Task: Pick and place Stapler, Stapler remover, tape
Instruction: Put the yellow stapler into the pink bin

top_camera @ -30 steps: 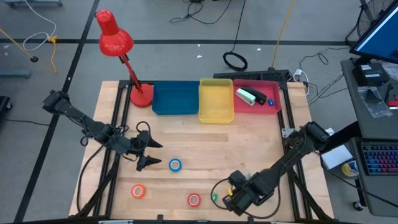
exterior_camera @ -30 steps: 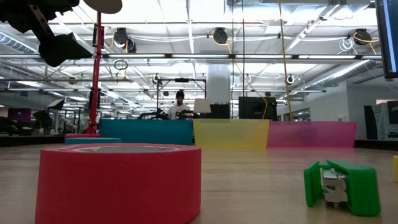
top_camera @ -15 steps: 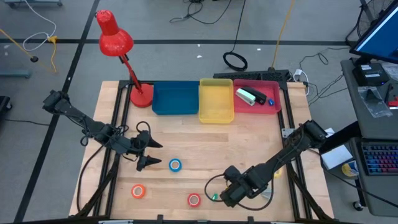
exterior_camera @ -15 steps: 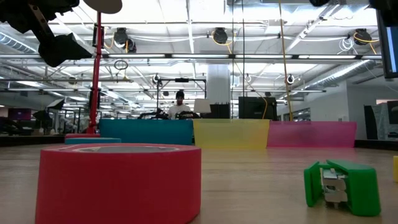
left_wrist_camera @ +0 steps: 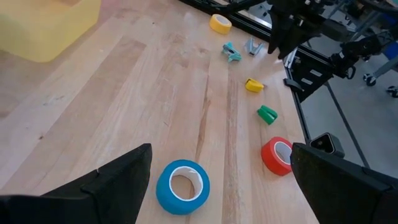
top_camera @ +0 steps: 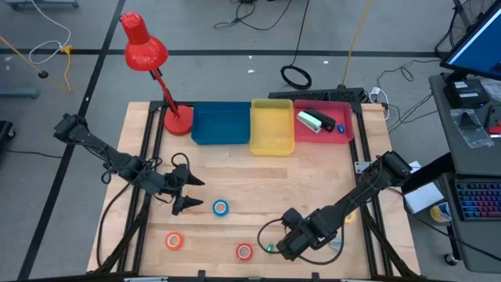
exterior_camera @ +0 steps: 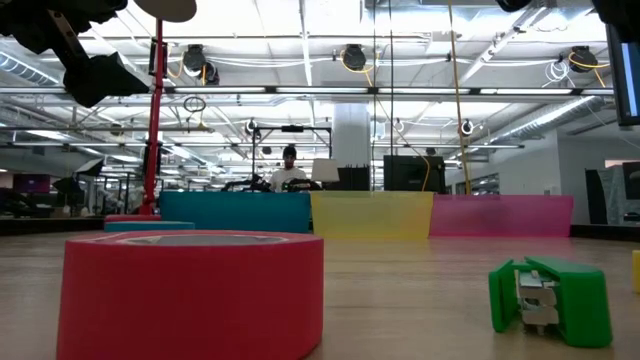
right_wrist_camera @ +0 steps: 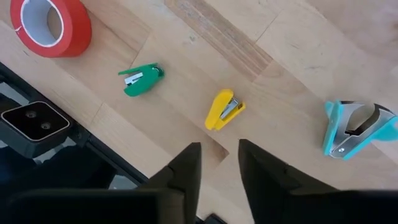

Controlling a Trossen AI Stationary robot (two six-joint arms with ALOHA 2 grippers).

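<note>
Step in hand, judged: grasp of one small stapler by right arm.
- Found right gripper [top_camera: 283, 247] near the table's front edge, above the small items; fingers [right_wrist_camera: 186, 165] parted by a narrow gap, nothing between them.
- Found left gripper [top_camera: 188, 193] mid-table, spread wide and empty, just beside the blue tape [top_camera: 220, 207]; waiting, apparently.
- Saw yellow stapler [right_wrist_camera: 224, 109] lying flat just ahead of the right fingers, green stapler [right_wrist_camera: 140, 80] near it, teal staple remover [right_wrist_camera: 357, 127] well apart.
- Advised: open wider before descent, centre over the yellow body, turn to close across its narrow sides, come straight down to avoid nudging it. Risk: pieces small and light, likely to skid.

Surface and room:
- Wooden table [top_camera: 235, 172], red lamp [top_camera: 145, 47] at the far left corner.
- Blue bin [top_camera: 221, 124], yellow bin [top_camera: 272, 125], pink bin [top_camera: 344, 135] side by side along the far edge; larger stapler [top_camera: 313, 120] already in the pink one.
- Orange tape [top_camera: 174, 240] and red tape [top_camera: 244, 251] near the front edge; yellow tape [left_wrist_camera: 220, 23] near the right rail.
- Person [exterior_camera: 289, 172] seated far behind the bins.
</note>
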